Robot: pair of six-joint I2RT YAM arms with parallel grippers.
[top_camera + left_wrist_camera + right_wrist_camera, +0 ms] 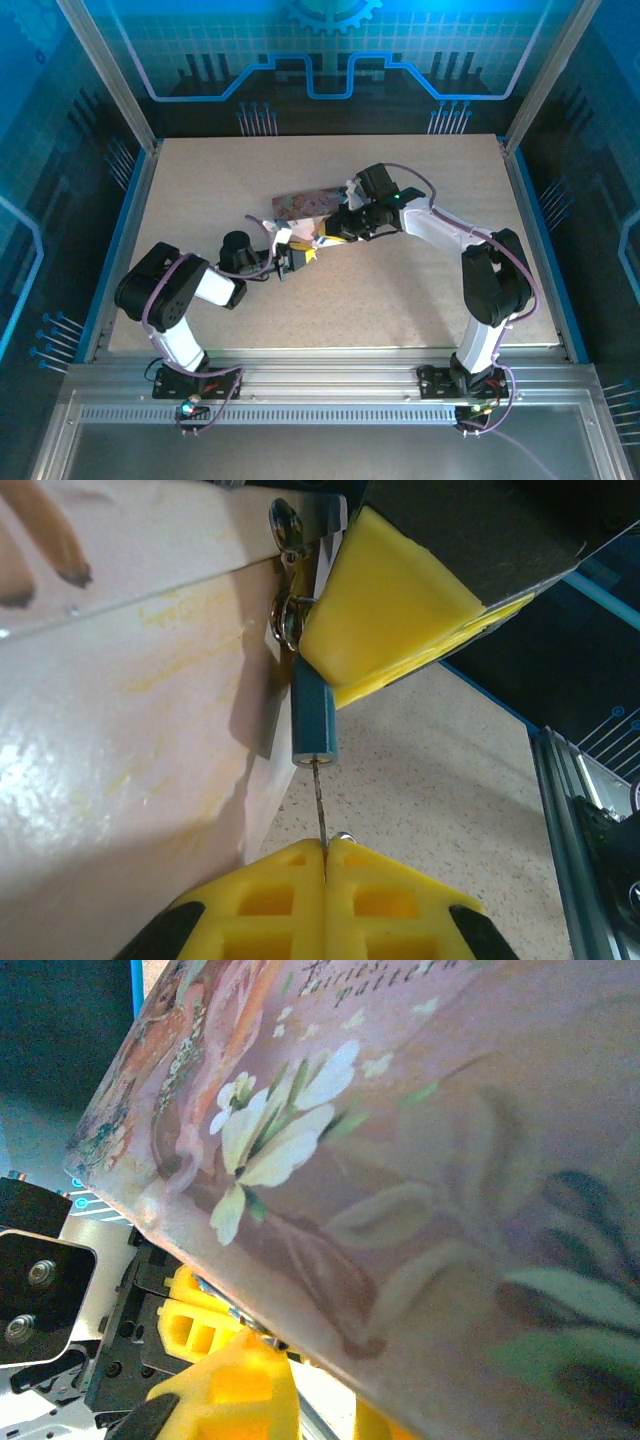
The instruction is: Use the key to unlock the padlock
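Speckled table | left gripper pinches key at padlock | right gripper by tin, closure unclear

A robotics lab test cell: two robot arms stand bolted to an aluminium rail at the near edge of a speckled bench. Aluminium posts and blue-lit panels printed with gear and circuit graphics box it in.

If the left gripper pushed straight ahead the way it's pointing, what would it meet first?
The blue padlock, dead ahead; the key pinched in the left gripper seems to touch its end face.
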